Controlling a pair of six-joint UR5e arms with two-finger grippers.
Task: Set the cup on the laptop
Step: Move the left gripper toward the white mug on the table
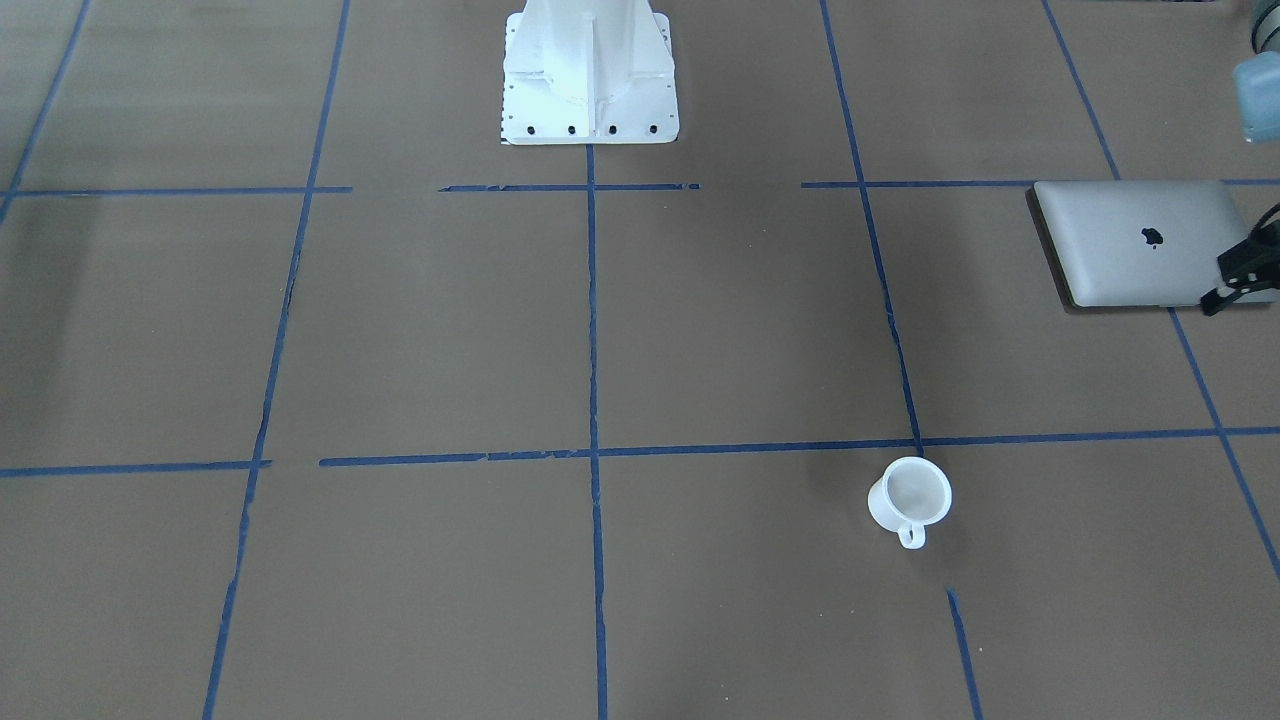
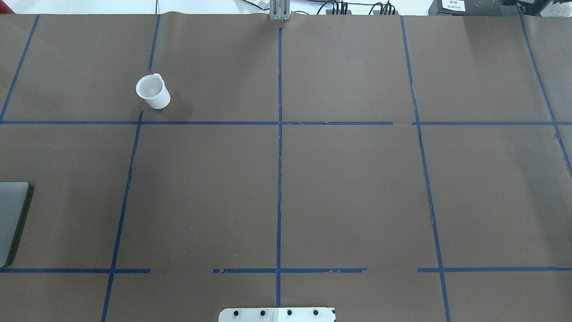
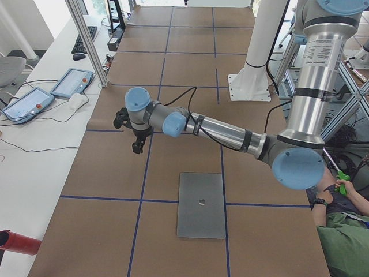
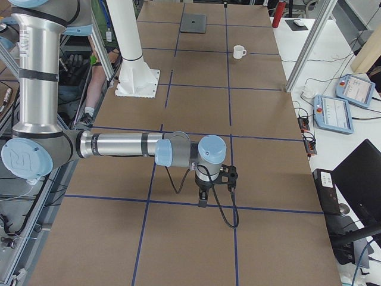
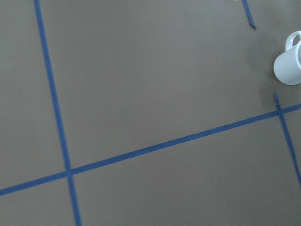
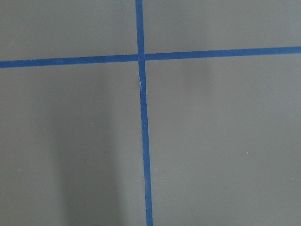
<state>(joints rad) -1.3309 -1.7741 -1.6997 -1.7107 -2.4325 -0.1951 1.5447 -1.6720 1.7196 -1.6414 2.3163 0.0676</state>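
Observation:
The small white cup (image 1: 910,497) stands upright on the brown table, handle toward the operators' side. It also shows in the overhead view (image 2: 153,91), the exterior right view (image 4: 239,52) and at the right edge of the left wrist view (image 5: 289,61). The closed silver-grey laptop (image 1: 1140,243) lies flat at the table's left end, cut off in the overhead view (image 2: 11,221) and whole in the exterior left view (image 3: 201,205). My left gripper (image 1: 1225,290) hangs in the air by the laptop's edge (image 3: 136,144), away from the cup; it is open. My right gripper (image 4: 215,193) hovers over bare table far from both; it is open.
The white robot pedestal (image 1: 590,70) stands at the table's robot side. Blue tape lines (image 2: 279,156) grid the brown surface. Teach pendants (image 3: 72,82) and an aluminium post (image 3: 86,40) stand along the operators' side. A person (image 3: 340,231) sits near the left arm's base.

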